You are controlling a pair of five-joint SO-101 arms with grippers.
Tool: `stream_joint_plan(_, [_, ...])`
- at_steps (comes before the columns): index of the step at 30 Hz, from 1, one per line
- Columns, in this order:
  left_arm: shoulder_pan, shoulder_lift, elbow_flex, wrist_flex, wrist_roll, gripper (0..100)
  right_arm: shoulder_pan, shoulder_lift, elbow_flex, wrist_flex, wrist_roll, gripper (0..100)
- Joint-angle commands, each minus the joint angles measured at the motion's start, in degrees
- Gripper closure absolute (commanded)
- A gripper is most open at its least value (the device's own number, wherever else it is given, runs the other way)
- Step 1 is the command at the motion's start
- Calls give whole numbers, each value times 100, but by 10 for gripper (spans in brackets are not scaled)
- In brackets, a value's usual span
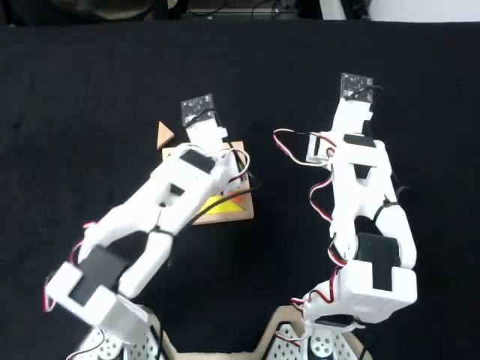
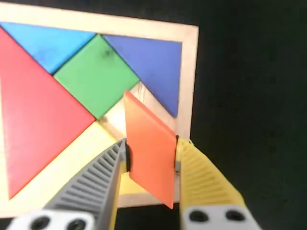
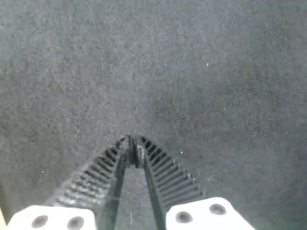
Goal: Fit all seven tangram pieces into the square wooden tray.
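The square wooden tray (image 2: 189, 86) holds a large red triangle (image 2: 33, 115), a light blue triangle (image 2: 48, 43), a green square (image 2: 98, 74), a dark blue triangle (image 2: 156, 64) and a yellow piece (image 2: 72, 167). My left gripper (image 2: 150, 143) is shut on an orange parallelogram (image 2: 148, 163), held tilted just above the bare gap by the tray's corner. In the high view the left arm (image 1: 184, 180) covers most of the tray (image 1: 244, 212). A small tan triangle (image 1: 164, 135) lies on the cloth just beyond the tray. My right gripper (image 3: 133, 146) is shut on nothing over bare black cloth.
A black cloth (image 1: 90, 90) covers the whole table. The right arm (image 1: 360, 172) stands well to the right of the tray, with open cloth between the two arms.
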Motion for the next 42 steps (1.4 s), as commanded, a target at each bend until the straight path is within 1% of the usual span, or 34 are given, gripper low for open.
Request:
stream_joint_plan(1, [110,369,-971,448,53,970,-62,-57,-286,-70,53,987])
stream_joint_plan(4, [154,431,-1165,554,35,970,-62,-57,-286,-70,53,987])
stream_joint_plan(10, [145,466,-1165,563,35,965,-53,-57,-286,-70,53,987])
stream_joint_plan(16, [154,475,-1218,800,70,862,-53,-57,-286,-70,53,987])
stream_joint_plan(27, [145,475,-1218,756,44,850,-53,-57,-286,-70,53,987])
stream_joint_plan(32, [145,475,-1209,800,70,776,-53,-57,-286,-70,53,987])
stream_joint_plan(40, [92,475,-1226,774,35,773,-53,-57,-295,-70,53,987])
stream_joint_plan(42, [-48,475,-1226,756,26,773,-53,-57,-295,-70,53,987])
